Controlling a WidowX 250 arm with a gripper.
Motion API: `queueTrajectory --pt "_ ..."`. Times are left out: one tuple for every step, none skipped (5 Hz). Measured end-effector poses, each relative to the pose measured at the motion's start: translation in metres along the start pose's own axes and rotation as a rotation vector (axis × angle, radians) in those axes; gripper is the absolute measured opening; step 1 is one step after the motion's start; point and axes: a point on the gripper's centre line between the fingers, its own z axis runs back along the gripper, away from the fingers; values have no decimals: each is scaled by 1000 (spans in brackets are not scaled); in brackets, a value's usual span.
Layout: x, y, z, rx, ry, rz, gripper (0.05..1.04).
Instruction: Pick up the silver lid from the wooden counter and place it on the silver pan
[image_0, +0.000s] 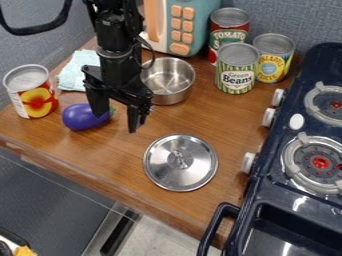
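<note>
And the gripper (119, 120) hangs open, empty, beside the eggplant (84, 117): no grasp made, the whole job seemingly left!

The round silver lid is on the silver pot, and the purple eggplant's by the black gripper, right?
No, the camera view shows the round silver lid on the brown wooden counter, off the silver pot. The purple eggplant is by the black gripper.

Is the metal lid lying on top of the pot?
No, the lid lies on the wooden table, apart from the pot.
</note>
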Motion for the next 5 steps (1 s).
queueTrajectory --pt "-4 -2 -8 -9 34 -2 999" --pt "-6 -3 -6 -23 57 -6 999" --pt "3 -5 11 -122 26 2 999" --pt "5 -6 31 -171 -30 12 999" --pt "6 -12 47 -157 -80 77 1000"
